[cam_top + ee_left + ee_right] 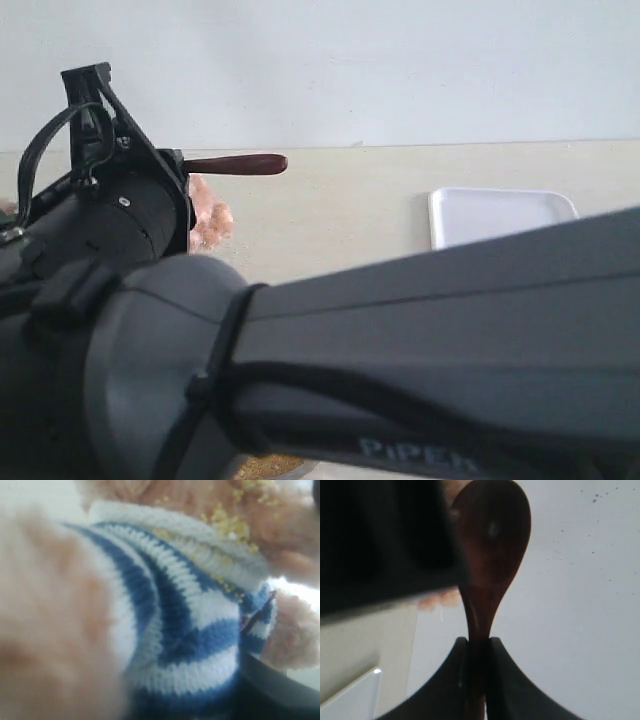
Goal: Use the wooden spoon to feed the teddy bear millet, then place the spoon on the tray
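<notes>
Loose millet lay on the teddy bear collar; feeding judged done. The right gripper clamped the wooden spoon handle, aloft near the bear. The spoon was not yet on the tray. Left gripper jaws: holding the teddy bear.

The teddy bear has fluffy light-brown fur and a shirt striped navy blue and white. Golden-yellow millet flecks its white collar. The wooden spoon is dark reddish-brown, the tray plain white, the table pale beige.
</notes>
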### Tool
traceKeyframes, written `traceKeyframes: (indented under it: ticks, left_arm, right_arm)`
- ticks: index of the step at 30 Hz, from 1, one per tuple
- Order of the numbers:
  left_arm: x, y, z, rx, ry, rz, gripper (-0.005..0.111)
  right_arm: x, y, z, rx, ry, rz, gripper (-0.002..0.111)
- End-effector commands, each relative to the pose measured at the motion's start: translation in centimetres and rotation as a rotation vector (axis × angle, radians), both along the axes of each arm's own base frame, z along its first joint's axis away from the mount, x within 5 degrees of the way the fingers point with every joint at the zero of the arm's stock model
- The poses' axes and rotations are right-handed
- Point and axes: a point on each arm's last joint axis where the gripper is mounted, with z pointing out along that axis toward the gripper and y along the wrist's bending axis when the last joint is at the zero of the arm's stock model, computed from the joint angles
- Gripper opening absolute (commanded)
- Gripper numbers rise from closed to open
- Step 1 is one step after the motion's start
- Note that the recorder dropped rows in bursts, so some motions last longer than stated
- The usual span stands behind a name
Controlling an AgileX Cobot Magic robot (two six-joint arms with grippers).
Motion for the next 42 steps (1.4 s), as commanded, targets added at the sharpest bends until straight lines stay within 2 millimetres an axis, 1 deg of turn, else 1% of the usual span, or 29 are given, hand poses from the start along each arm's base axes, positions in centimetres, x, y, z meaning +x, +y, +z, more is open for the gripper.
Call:
traceKeyframes:
  ticks: [1,6,9,11,12,13,14,15,16,17,18,19,20,21,23,25,28,29,32,33,34,36,40,42]
  left_arm:
    - [0.2,0.0,0.3,-0.015,-0.011,0.008,0.005]
    - [0.2,0.0,0.3,-0.015,-0.011,0.008,0.005]
    - [0.2,0.0,0.3,-0.015,-0.011,0.008,0.005]
    - [0.2,0.0,0.3,-0.014,-0.013,0.006,0.005]
    - [0.2,0.0,0.3,-0.013,-0.015,0.001,0.005]
    - [0.2,0.0,0.3,-0.013,-0.015,0.001,0.005]
    - [0.2,0.0,0.3,-0.015,-0.015,0.002,0.005]
    - [0.2,0.0,0.3,-0.017,-0.015,0.003,0.005]
    - [0.2,0.0,0.3,-0.021,-0.015,0.006,0.005]
    - [0.2,0.0,0.3,-0.021,-0.015,0.006,0.005]
    - [0.2,0.0,0.3,-0.021,-0.015,0.006,0.005]
    - [0.2,0.0,0.3,-0.021,-0.015,0.006,0.005]
    - [0.2,-0.1,0.3,-0.022,-0.015,0.007,0.005]
    - [0.2,-0.1,0.4,-0.025,-0.015,0.009,0.005]
    - [0.2,-0.1,0.4,-0.025,-0.015,0.009,0.005]
    - [0.2,0.0,0.3,-0.020,-0.016,0.007,0.005]
    - [0.2,0.0,0.3,-0.015,-0.020,0.001,0.005]
    - [0.2,0.0,0.3,-0.012,-0.021,0.001,0.005]
    - [0.4,0.2,0.3,0.004,-0.037,0.022,0.005]
    - [0.6,0.2,0.3,0.003,-0.046,0.040,0.005]
    - [0.6,0.3,0.3,0.005,-0.048,0.043,0.005]
    - [0.7,0.2,0.4,-0.009,-0.048,0.053,0.005]
    - [0.7,0.2,0.4,-0.009,-0.048,0.053,0.005]
    - [0.7,0.2,0.4,-0.007,-0.048,0.052,0.005]
  right_arm:
    - [-0.5,0.0,-0.1,0.008,-0.087,0.035,0.000]
    - [-0.4,0.1,0.2,0.084,-0.108,0.031,0.000]
    - [-0.5,0.0,-0.1,0.095,-0.079,0.015,0.000]
    - [-0.6,-0.4,0.8,0.123,-0.065,0.005,0.000]
    - [-0.7,-1.0,2.4,0.185,-0.060,-0.005,0.000]
    - [-0.6,-1.7,3.5,0.222,-0.049,-0.021,0.000]
    - [-0.5,-3.4,5.5,0.281,0.024,-0.065,0.000]
    - [-0.5,-4.2,6.2,0.288,0.076,-0.084,0.000]
    - [-0.5,-6.5,7.4,0.312,0.264,-0.137,0.000]
    - [-0.4,-7.2,7.7,0.303,0.337,-0.147,0.000]
    - [-0.1,-8.9,8.2,0.328,0.498,-0.179,0.000]
    - [0.3,-9.9,8.4,0.345,0.590,-0.197,0.000]
    - [0.7,-10.8,8.5,0.386,0.676,-0.223,0.000]
    - [0.7,-11.2,8.5,0.400,0.743,-0.226,0.000]
    - [0.4,-11.2,8.4,0.384,0.817,-0.197,0.000]
    - [0.2,-10.5,7.3,0.335,0.855,-0.177,0.000]
    - [0.4,-9.8,4.3,0.229,0.894,-0.199,0.000]
    - [0.5,-10.0,2.9,0.177,0.892,-0.221,0.000]
    - [0.6,-10.9,0.7,0.073,0.859,-0.251,0.000]
    - [0.5,-11.3,-0.2,-0.007,0.802,-0.244,0.000]
    - [0.3,-11.4,-0.7,-0.055,0.774,-0.229,0.000]
    - [-0.7,-10.8,-1.8,-0.160,0.703,-0.181,0.000]
    - [-1.5,-9.4,-2.9,-0.237,0.618,-0.137,0.000]
    - [-1.8,-8.9,-3.8,-0.272,0.612,-0.126,0.000]
